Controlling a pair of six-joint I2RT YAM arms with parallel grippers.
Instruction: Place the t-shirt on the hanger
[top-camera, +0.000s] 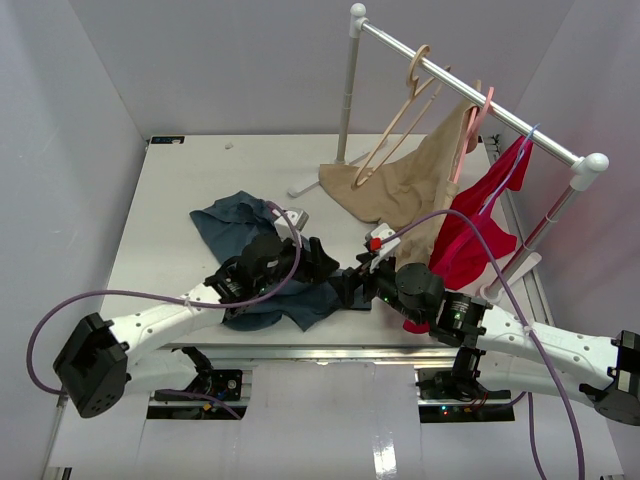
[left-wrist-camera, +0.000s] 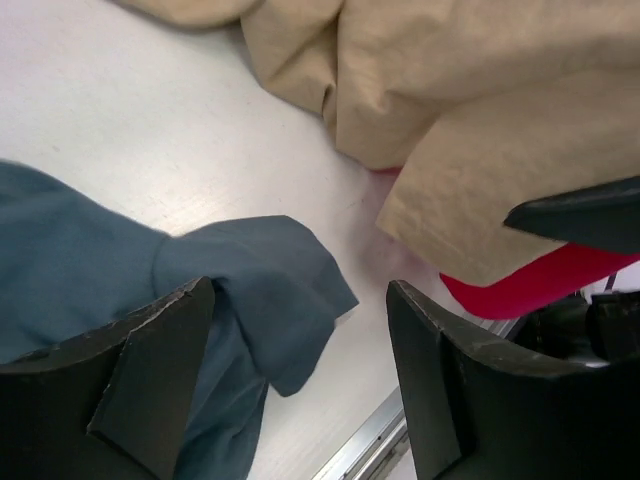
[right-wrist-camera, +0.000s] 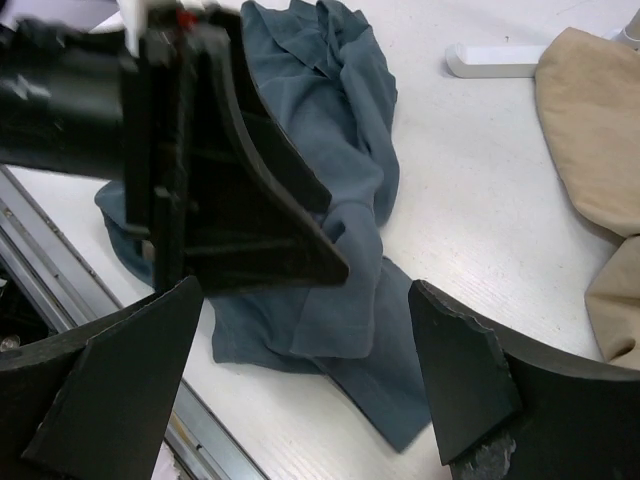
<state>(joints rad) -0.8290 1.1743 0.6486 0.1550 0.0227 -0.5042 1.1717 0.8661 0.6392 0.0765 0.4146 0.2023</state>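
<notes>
Left gripper (left-wrist-camera: 300, 290) spread wide, holding nothing, just over the crumpled t-shirt (right-wrist-camera: 350, 180) on the table (top-camera: 170, 200). Right gripper (right-wrist-camera: 305, 288) spread too, nothing in it. Hanger (top-camera: 413, 80) on rail (top-camera: 470, 92).

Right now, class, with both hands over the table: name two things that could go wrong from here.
1. The open left hand and open right hand sit very close over the t-shirt; they could knock each other.
2. The tan garment lies near the t-shirt, so a grasp might catch it too.
</notes>
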